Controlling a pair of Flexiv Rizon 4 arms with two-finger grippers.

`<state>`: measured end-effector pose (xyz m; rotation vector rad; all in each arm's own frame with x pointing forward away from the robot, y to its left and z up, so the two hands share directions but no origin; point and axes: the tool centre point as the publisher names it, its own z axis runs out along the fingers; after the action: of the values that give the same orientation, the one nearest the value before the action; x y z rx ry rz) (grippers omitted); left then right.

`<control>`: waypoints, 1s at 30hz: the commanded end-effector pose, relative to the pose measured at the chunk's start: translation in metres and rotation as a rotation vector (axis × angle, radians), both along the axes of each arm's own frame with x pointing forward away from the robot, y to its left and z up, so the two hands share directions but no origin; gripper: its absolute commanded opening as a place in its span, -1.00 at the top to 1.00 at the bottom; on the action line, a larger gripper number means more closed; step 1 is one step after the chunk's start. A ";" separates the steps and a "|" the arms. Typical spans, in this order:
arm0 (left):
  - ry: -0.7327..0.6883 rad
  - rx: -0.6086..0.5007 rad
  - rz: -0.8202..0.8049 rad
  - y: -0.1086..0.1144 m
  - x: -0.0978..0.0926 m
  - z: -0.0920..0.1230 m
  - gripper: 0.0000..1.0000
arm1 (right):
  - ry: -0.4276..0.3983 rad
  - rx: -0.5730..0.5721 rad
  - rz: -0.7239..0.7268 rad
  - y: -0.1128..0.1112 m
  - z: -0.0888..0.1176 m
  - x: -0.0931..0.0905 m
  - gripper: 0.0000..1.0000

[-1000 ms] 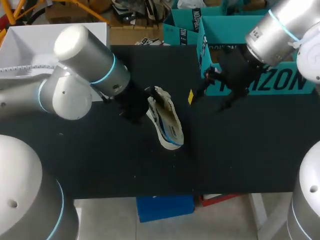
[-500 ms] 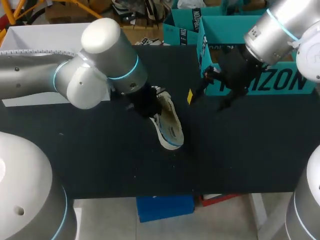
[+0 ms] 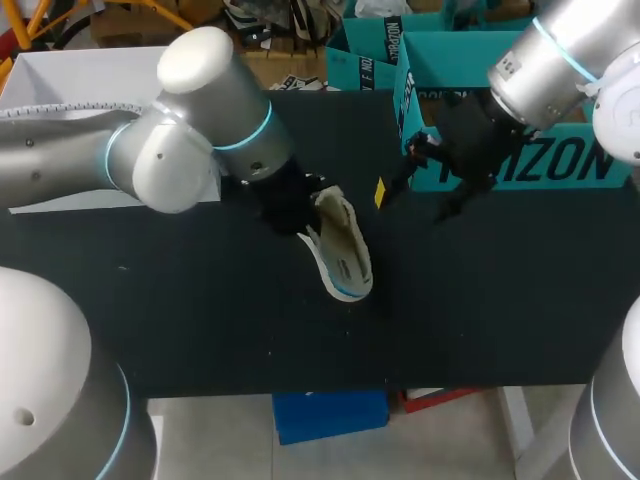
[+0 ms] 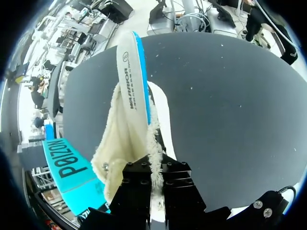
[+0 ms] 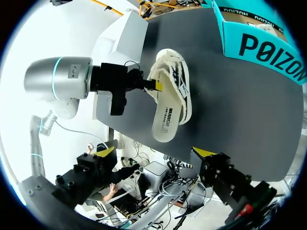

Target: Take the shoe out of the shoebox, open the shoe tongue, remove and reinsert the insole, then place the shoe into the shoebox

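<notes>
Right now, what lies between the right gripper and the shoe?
Only bare black table: in the head view nothing stands between the right gripper and the shoe.

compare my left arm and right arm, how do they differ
Left arm has jaws shut on the shoe; right arm has jaws open, empty. Left arm is over the table middle; right arm is by the shoebox. Both are silver with a blue ring.

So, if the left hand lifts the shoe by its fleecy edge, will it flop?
The shoe probably feels light: its sole looks thin. The fleecy lining pinched by the left hand looks soft, so the grip may stretch or slip. The sole likely stays stiff, though the toe might sag.
</notes>
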<state>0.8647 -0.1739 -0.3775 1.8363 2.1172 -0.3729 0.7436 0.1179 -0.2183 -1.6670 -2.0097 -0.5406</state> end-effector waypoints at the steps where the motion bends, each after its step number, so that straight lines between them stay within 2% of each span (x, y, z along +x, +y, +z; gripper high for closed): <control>1: 0.007 -0.053 -0.050 0.015 -0.004 0.001 1.00 | 0.000 0.000 0.000 0.000 0.000 0.000 -1.00; 13: 0.049 -0.124 -0.243 0.020 -0.012 0.010 1.00 | 0.000 0.000 0.000 0.000 0.000 0.000 -1.00; 18: 0.051 -0.100 -0.325 0.024 -0.014 0.012 1.00 | 0.000 0.000 0.000 0.000 0.000 0.000 -1.00; 30: 0.062 -0.064 -0.329 0.040 -0.020 0.005 1.00 | 0.000 0.000 0.000 0.000 0.000 0.000 -1.00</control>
<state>0.8469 -0.1370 -0.3743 2.1671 1.8107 -0.5771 0.7431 0.1173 -0.2181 -1.6666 -2.0090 -0.5427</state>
